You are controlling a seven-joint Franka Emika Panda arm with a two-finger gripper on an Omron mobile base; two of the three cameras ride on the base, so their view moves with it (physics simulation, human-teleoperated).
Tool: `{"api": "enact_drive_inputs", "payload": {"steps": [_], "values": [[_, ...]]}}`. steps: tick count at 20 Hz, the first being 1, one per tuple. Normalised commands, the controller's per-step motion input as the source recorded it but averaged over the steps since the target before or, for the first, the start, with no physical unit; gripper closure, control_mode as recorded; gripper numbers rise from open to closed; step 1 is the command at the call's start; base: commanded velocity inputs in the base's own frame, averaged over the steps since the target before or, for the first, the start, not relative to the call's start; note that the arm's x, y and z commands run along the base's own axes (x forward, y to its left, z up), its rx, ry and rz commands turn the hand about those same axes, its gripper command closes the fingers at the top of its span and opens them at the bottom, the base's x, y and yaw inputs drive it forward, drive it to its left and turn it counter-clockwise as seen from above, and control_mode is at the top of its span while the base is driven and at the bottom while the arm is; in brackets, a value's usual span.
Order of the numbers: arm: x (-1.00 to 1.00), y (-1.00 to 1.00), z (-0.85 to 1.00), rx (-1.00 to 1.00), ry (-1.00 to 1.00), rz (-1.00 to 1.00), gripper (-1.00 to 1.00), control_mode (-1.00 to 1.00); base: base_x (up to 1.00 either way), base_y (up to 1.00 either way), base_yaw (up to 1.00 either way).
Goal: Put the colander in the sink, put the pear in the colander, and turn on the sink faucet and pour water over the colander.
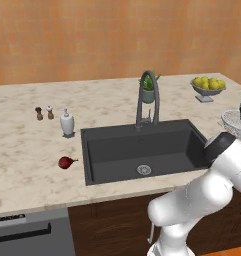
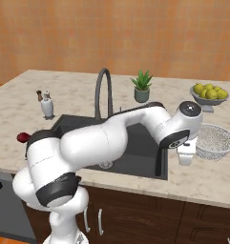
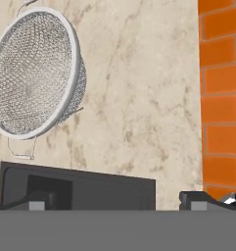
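Colander (image 3: 34,72) at upper left of the hand view, resting on the counter (image 3: 139,98) just beside the sink (image 3: 90,188) — apart from the gripper (image 3: 117,200), whose fingertips (image 3: 38,201) stand wide apart, holding nothing. Left base view: pear (image 1: 65,162) on the counter at middle left, near the sink's left rim; faucet (image 1: 148,97) behind the basin. Right base view: colander (image 2: 214,140) at right, by the hand.

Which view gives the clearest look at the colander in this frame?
The hand view: the colander appears large, its mesh, rim and wire handle plain, sitting on the counter beside the sink. The right base view shows it small but whole, right of the sink. The left base view catches just a piece at the right edge, behind the arm.
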Motion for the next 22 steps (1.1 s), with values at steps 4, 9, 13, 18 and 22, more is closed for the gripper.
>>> {"api": "enact_drive_inputs", "payload": {"steps": [4,9,13,18,22], "values": [[0.38,-0.24,-0.15,0.0,0.0,-0.01,-1.0,-1.0,0.0,0.0,0.0],[0.19,-0.33,-0.1,0.01,0.0,0.0,-1.0,-1.0,0.0,0.0,0.0],[0.14,-0.23,-0.16,0.0,0.0,0.0,-1.0,-1.0,0.0,0.0,0.0],[0.13,-0.14,-0.19,0.0,0.0,0.0,-1.0,-1.0,0.0,0.0,0.0],[0.14,-0.11,-0.13,0.0,0.0,0.0,-1.0,-1.0,0.0,0.0,0.0]]}}
